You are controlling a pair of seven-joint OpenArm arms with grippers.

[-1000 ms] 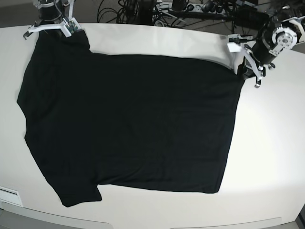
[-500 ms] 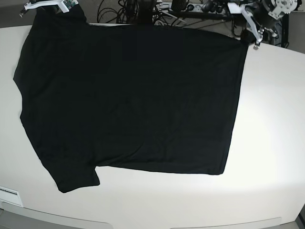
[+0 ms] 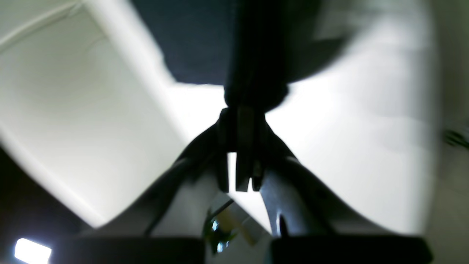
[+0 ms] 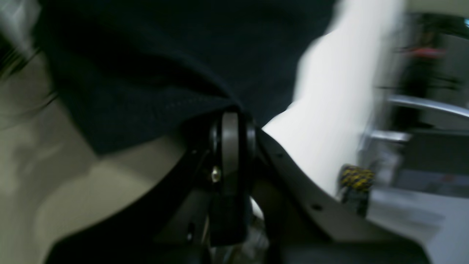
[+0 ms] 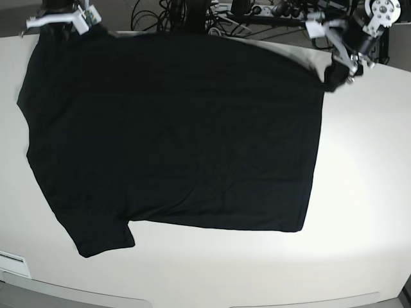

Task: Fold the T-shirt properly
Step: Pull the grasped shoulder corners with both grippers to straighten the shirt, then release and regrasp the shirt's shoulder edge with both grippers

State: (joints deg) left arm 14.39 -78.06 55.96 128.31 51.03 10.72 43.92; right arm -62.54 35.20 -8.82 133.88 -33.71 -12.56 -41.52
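Note:
The black T-shirt (image 5: 173,128) lies spread with its plain side up over the white table (image 5: 366,192). Its near sleeve (image 5: 103,237) rests flat at the front left. My left gripper (image 5: 340,67), on the base view's right, is shut on the shirt's far right corner. In the left wrist view that gripper (image 3: 243,110) pinches a bunch of black cloth (image 3: 256,55). My right gripper (image 5: 80,22), at the far left, is shut on the other far corner. The right wrist view shows its fingers (image 4: 231,121) closed on a dark fold (image 4: 146,73).
Black cables and equipment (image 5: 192,16) crowd the space beyond the table's far edge. A white label (image 5: 13,262) sits at the front left edge. Bare tabletop lies right of the shirt and along the front.
Both grippers lifted the shirt's far edge a little higher. In the last half second the left gripper's corner came back down a little.

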